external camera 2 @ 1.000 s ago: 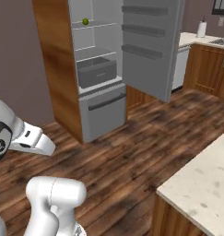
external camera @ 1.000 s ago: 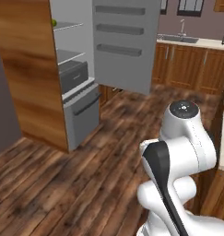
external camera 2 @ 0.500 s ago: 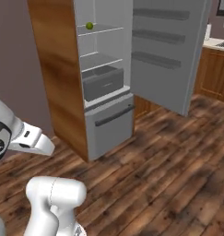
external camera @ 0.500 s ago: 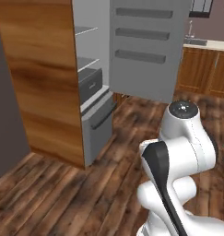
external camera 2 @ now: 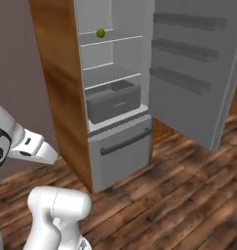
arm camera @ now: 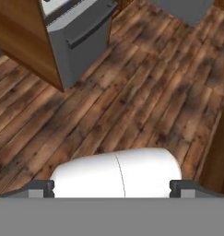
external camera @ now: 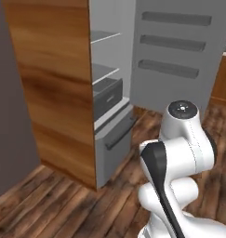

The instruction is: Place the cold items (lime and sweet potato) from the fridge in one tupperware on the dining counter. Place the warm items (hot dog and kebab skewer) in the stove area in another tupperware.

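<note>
A small green lime (external camera 2: pixel 100 33) lies on the upper glass shelf of the open fridge (external camera 2: pixel 121 146), toward the back. My gripper (arm camera: pixel 111 188) points down at the wooden floor (arm camera: pixel 145 87), well short of the fridge. Its two dark fingertips (arm camera: pixel 39 186) stand far apart with nothing between them, so it is open. The arm is folded up close to the base (external camera: pixel 179 153). The sweet potato, hot dog, kebab skewer and tupperware are out of view.
The fridge door (external camera 2: pixel 198 73) swings open to the right, with three door shelves. A grey crisper bin (external camera 2: pixel 112 100) sits under the lower shelf, above the closed bottom drawer (arm camera: pixel 81 27). A tall wooden panel (external camera: pixel 54 83) flanks the fridge on the left.
The whole picture has shifted: the base has driven closer to the fridge, which now looks much larger in both base views. The arm keeps its folded pose.
</note>
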Tool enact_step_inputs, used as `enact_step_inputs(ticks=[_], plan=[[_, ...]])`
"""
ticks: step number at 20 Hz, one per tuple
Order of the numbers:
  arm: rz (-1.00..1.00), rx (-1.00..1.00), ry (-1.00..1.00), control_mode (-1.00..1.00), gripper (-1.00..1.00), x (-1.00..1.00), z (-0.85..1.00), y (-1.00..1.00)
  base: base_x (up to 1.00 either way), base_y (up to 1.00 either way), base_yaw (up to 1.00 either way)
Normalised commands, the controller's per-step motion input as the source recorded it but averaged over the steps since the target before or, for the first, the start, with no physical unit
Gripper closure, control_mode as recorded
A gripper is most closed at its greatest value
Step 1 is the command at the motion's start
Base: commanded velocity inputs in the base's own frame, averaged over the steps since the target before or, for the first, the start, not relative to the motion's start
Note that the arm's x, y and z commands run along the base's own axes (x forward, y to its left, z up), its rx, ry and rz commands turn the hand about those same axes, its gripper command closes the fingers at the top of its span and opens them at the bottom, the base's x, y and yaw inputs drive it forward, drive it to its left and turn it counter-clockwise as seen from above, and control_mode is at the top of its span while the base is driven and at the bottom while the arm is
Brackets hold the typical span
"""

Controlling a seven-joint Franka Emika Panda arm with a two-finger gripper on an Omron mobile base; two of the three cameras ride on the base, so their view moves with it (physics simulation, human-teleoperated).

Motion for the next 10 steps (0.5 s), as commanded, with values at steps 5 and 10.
enact_step_inputs(ticks=[5, 10], plan=[[0.0, 0.0, 0.0, 1.0, -1.0, 0.0, 0.0, 0.0, 0.95, -0.39, 0.58], [0.0, 0.0, 0.0, 1.0, -1.0, 0.0, 0.0, 0.0, 0.63, -0.58, 0.49]])
